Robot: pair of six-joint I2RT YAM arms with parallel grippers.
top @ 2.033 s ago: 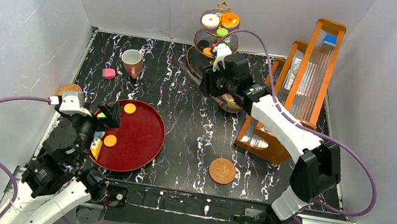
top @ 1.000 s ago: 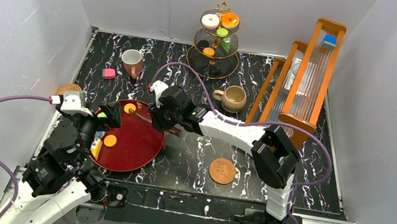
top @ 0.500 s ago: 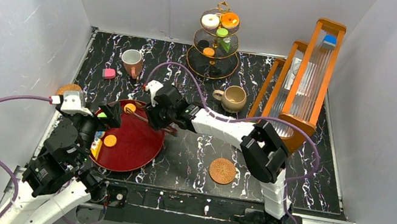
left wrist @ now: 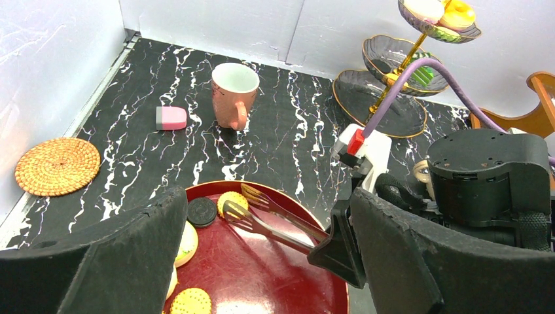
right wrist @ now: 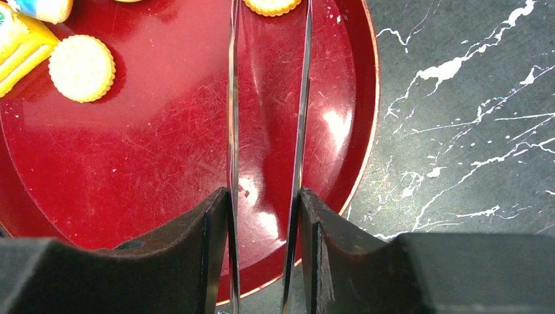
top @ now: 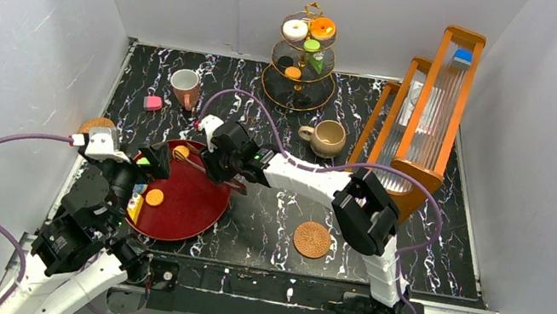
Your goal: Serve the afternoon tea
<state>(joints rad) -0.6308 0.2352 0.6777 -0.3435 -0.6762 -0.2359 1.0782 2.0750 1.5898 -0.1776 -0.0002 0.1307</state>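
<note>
- Orange cookie (top: 182, 152) lies at the red tray's (top: 198, 203) 12 o'clock, between the tongs' (right wrist: 230, 98) tips.
- Right gripper (right wrist: 264, 196), at 2 o'clock, clamps the tongs.
- Left gripper (left wrist: 265, 203) gapes wide at 10 o'clock.

Blk table (top: 273, 217): red tray (top: 196, 205), 2 mugs (top: 184, 87) (top: 329, 137), 2 coasters (top: 311, 239) (top: 96, 125), stand (top: 298, 87), wood rack (top: 434, 89).

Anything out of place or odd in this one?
One pink pastry lies loose on the table beside the left mug, away from the red tray and the tiered stand. That mug and the beige mug stand off the coasters. Nothing looks spilled or tipped.
</note>
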